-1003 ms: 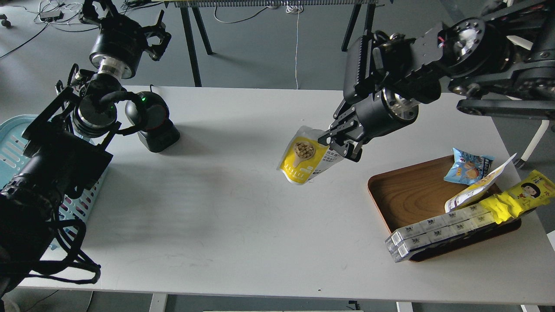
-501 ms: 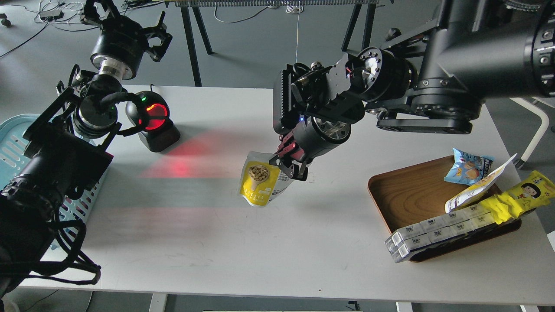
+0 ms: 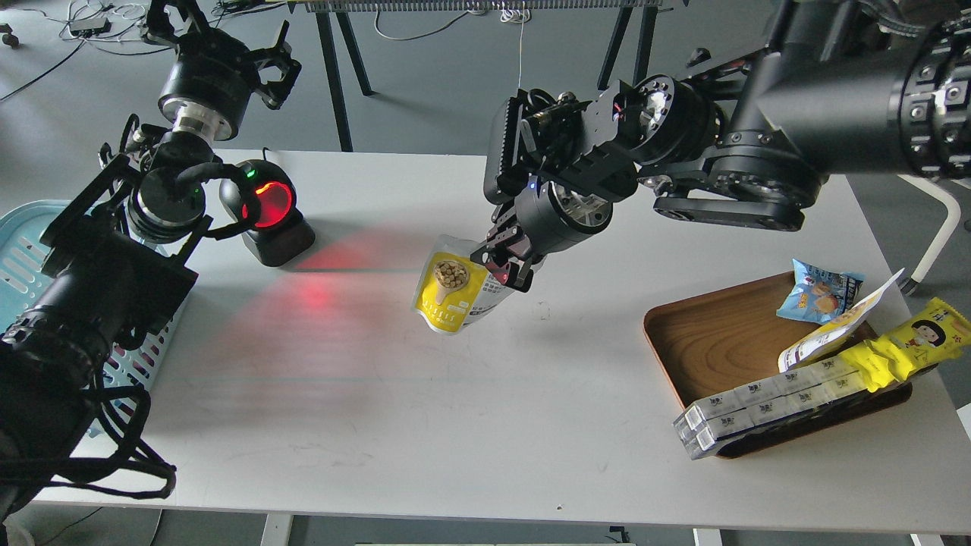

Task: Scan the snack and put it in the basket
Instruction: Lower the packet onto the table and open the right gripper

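A pale grey table (image 3: 425, 409) is filling most of the view, and a red glow is spreading across it at about 9 o'clock from the centre. That light is coming from a black scanner (image 3: 267, 214) sitting toward 10 o'clock, its round face glowing red with a green dot above. Beyond the far edge, a grey floor is showing, with dark table legs and loose cables.

The right gripper (image 3: 502, 267) is reaching in from 2 o'clock, its jaws closing on the snack (image 3: 453, 292) and holding it above the table near the centre, facing the scanner. The pouch is showing a round picture of tan beans; its dark text is too small to read.

The left gripper (image 3: 220, 45) is hanging at 11 o'clock with its jaws spread wide. The basket (image 3: 23, 250) is sitting at 9 o'clock, mostly behind the left arm.

At 4 o'clock a wooden tray (image 3: 713, 334) is holding a blue packet (image 3: 818, 291), a yellow wrapper (image 3: 910, 341) with a cartoon face, and a long boxed pack (image 3: 758, 406)
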`<state>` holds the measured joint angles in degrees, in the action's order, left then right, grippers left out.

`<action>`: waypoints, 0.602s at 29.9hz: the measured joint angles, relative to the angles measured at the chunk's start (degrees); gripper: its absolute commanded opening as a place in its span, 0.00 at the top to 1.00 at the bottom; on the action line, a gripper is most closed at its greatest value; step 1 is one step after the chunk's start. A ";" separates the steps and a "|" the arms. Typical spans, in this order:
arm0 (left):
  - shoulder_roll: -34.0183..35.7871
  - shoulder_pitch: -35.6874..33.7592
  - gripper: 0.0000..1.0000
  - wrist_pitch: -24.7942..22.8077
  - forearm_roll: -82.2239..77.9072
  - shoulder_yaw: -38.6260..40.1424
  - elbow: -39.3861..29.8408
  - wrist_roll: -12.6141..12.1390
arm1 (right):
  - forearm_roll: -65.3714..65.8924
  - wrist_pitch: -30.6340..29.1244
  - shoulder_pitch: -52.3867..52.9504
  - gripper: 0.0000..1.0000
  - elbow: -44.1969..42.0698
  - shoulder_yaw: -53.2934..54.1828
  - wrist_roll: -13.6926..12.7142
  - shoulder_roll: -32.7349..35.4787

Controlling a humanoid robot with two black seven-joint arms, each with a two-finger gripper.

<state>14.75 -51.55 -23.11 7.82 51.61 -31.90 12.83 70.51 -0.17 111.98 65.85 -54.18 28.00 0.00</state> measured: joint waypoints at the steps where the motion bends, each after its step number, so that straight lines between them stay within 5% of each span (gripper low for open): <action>1: 0.00 0.02 0.00 0.00 0.00 0.00 0.00 0.00 | 0.02 0.00 -0.13 1.00 0.00 -0.05 0.00 0.00; 18: 0.16 0.08 0.00 -0.36 0.00 0.07 0.17 0.09 | 0.00 -0.01 -1.48 0.95 -0.44 -0.14 0.00 0.00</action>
<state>14.91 -51.47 -23.47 7.83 51.68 -31.73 12.92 70.50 -0.18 110.50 65.41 -54.32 28.00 0.00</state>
